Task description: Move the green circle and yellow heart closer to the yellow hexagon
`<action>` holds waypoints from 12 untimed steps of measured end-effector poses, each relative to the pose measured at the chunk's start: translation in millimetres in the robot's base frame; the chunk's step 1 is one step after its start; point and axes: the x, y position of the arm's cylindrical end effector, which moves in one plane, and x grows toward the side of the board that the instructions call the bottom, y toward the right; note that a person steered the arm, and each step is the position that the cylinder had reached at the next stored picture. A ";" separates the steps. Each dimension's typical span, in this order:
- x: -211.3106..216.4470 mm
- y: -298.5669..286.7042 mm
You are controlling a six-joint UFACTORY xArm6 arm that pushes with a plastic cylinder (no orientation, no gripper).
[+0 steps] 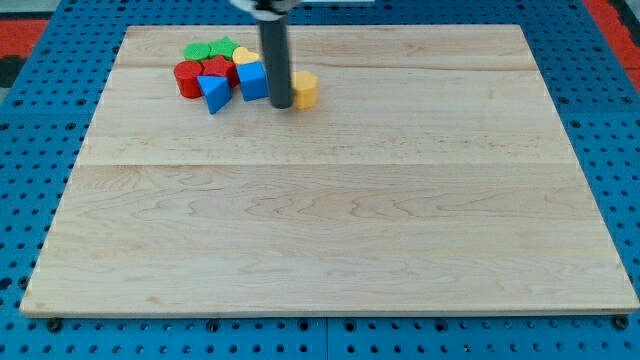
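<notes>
The green circle (197, 49) lies at the top left of the wooden board (330, 220), at the left end of a tight cluster of blocks. The yellow heart (245, 56) sits at the cluster's right side, just above a blue cube (252, 80). The yellow hexagon (304, 88) lies alone to the right of the cluster. My tip (281, 104) stands between the blue cube and the yellow hexagon, close against the hexagon's left side. The rod hides part of the hexagon.
The cluster also holds a green star (225, 46), a red cylinder (188, 79), a red block (217, 68) and a blue triangle (214, 93). A blue pegboard surface (40, 150) surrounds the board.
</notes>
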 end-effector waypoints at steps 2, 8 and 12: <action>-34.4 8.6; -128.7 -205.1; -87.0 -96.2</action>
